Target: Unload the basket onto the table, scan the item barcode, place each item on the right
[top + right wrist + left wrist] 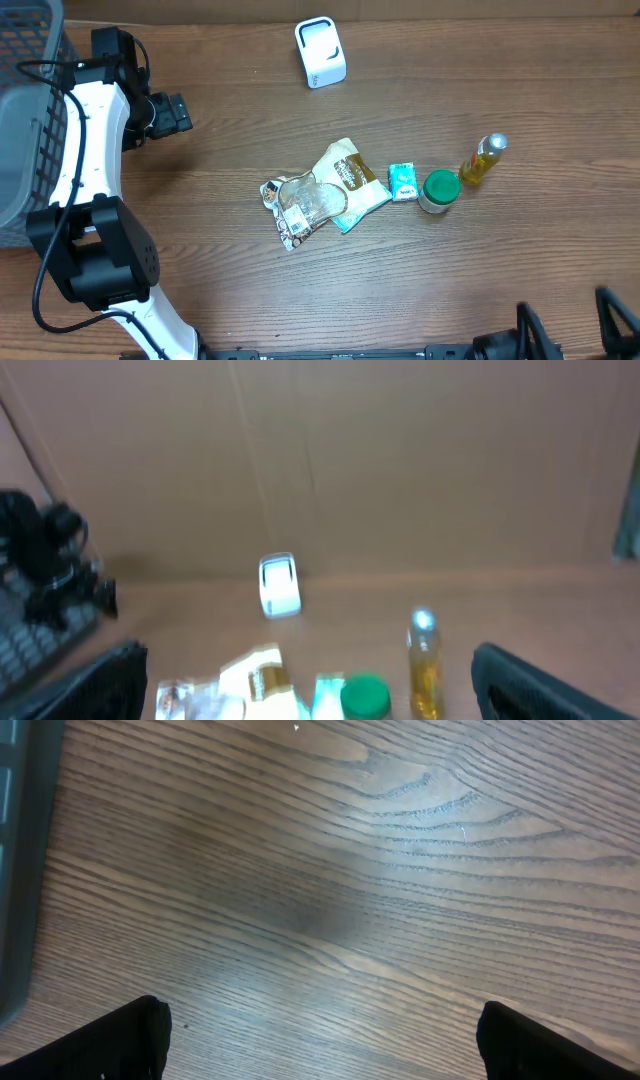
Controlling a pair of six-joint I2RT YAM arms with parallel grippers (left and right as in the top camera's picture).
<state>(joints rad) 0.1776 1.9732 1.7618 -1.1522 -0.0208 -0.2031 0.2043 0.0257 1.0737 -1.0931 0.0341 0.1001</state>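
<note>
Your wood-grain table runs open between basket and scanner; cardboard wall behind; left jaws and right jaws gape wide, empty.

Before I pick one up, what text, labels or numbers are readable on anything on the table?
Nothing can be read in any view.
Cream pouch: brown printed patch, too small.
Clear packet: print, too small.
Teal packet: white mark, blurred.
White scanner: no visible text.
</note>
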